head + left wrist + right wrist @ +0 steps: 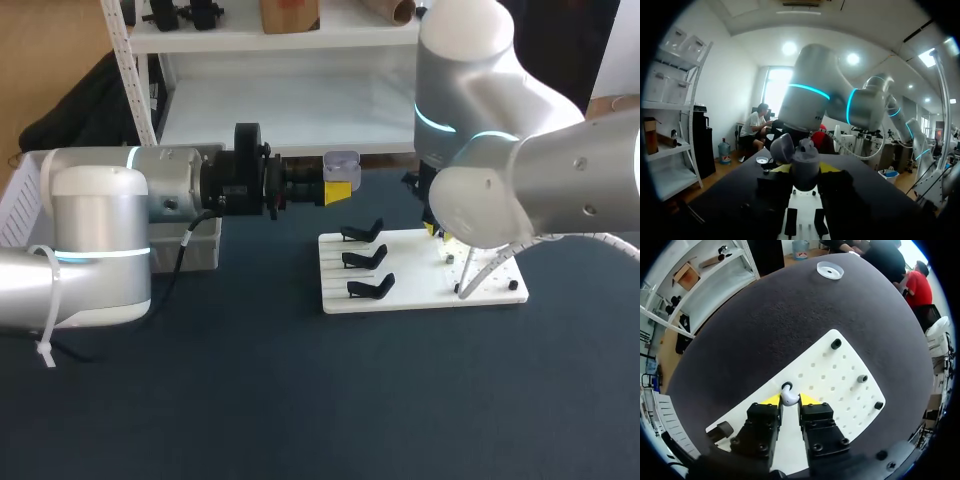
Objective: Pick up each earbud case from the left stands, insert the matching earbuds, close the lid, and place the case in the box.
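Observation:
In the head view my left gripper (338, 190) is held above the table behind the white board (420, 290). It is shut on a grey earbud case (341, 163) whose lid stands open. The left wrist view shows that case (804, 162) upright between the yellow tips of the left gripper (806, 171). My right gripper (790, 401) is down on the board (840, 370), and its yellow tips press a white earbud (789, 398) from both sides, beside a black ring holder (787, 386). Three black stands (364, 258) on the board's left side are bare.
A white basket (22, 200) stands at the table's left behind my left arm. Black pegs (836, 343) stick up from the board ahead of the right gripper. A white round disc (830, 270) lies on the dark cloth beyond the board.

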